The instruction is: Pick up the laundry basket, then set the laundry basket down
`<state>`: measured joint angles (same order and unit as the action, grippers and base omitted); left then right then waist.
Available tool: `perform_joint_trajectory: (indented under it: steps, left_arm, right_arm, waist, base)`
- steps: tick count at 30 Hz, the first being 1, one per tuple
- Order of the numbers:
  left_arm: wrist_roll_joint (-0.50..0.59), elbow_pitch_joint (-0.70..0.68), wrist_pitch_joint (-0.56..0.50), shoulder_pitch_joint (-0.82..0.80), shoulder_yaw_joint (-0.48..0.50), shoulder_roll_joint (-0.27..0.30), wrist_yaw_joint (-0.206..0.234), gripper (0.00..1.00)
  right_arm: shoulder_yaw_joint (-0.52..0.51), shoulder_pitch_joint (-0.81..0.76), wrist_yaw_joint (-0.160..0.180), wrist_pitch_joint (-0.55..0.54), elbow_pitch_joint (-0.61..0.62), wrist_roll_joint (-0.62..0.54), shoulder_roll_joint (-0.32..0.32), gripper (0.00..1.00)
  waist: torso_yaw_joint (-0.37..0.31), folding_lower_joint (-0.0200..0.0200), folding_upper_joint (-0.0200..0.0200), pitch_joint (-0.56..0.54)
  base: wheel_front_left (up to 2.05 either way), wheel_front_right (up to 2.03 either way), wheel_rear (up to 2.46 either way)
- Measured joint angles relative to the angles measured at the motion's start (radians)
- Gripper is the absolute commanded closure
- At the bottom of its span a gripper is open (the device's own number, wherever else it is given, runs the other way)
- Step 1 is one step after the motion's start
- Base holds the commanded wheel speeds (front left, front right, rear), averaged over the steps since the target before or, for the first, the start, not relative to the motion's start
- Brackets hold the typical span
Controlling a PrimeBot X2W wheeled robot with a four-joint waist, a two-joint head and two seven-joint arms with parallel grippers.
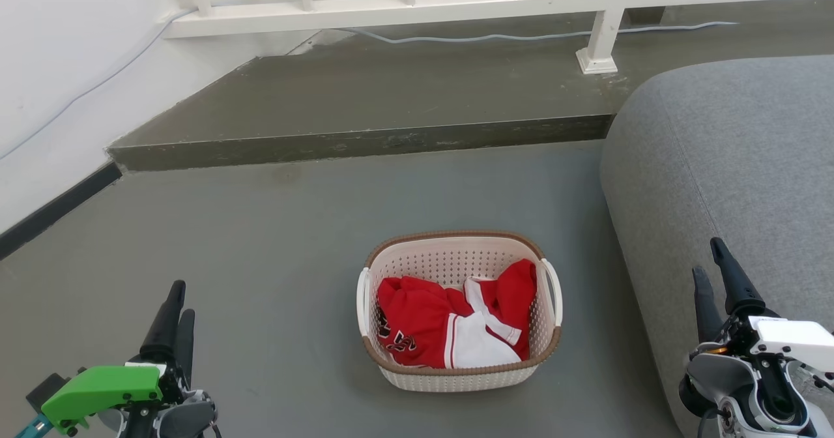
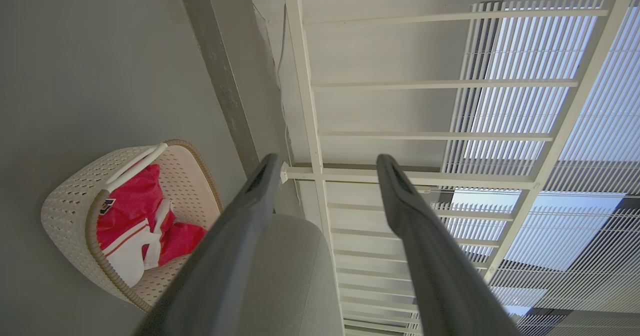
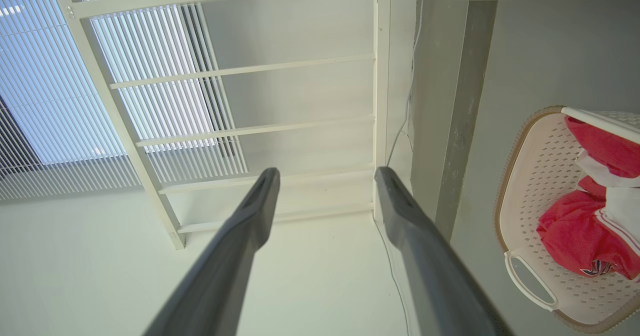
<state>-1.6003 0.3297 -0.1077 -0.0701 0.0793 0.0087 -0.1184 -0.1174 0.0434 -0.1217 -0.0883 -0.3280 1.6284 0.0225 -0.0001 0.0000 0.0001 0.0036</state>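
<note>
The small cream-white perforated plastic laundry basket with its brown woven-look rim [image 1: 456, 378] sits on the grey floor [image 1: 260, 255], between the two arms and well apart from both. A crumpled red and white garment [image 1: 423, 321] lies inside it.

By my reckoning nothing of the job is done yet: reaching, lifting and setting down all remain. The left end effector [image 1: 182, 301] hangs low to one side, fingers spread and holding nothing. The right end effector [image 1: 707, 257] is likewise released and empty, in front of a rounded grey upholstered sofa [image 1: 717, 164].

Beyond the basket the floor meets a raised concrete step [image 1: 391, 99]. A white wooden railing [image 1: 404, 8] runs along the back of that step, with a pale cable [image 1: 521, 36] trailing beneath it. A white wall [image 1: 65, 66] closes off the left.
</note>
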Motion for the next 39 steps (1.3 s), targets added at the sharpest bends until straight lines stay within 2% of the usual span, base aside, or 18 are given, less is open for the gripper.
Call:
perform_joint_trajectory:
  steps: [15,25,34,39]
  left_arm:
    - [0.008,-0.033,0.044,-0.001,-0.037,0.001,0.0,0.0]
    - [0.082,-0.056,0.08,-0.003,-0.072,0.007,0.0,0.0]
    - [0.203,-0.074,0.109,-0.007,-0.105,0.024,0.0,0.0]
    - [0.315,-0.081,0.128,-0.008,-0.107,0.028,0.0,0.0]
  right_arm:
    - [0.027,0.0,0.0,0.026,0.042,-0.041,0.002,0.0]
    - [0.069,0.003,0.0,0.058,0.075,-0.111,0.023,0.0]
    - [0.121,0.006,0.0,0.097,0.095,-0.2,0.054,0.0]
    - [0.151,0.009,0.0,0.115,0.096,-0.303,0.091,0.0]
  waist:
    - [0.001,0.0,0.0,0.003]
    - [0.002,0.0,0.0,0.006]
    - [0.001,0.0,0.0,0.007]
    - [0.002,0.0,0.0,0.007]
  base:
    - [0.0,0.0,0.0]
    - [0.0,0.0,0.0]
    - [0.0,0.0,0.0]
    - [0.0,0.0,0.0]
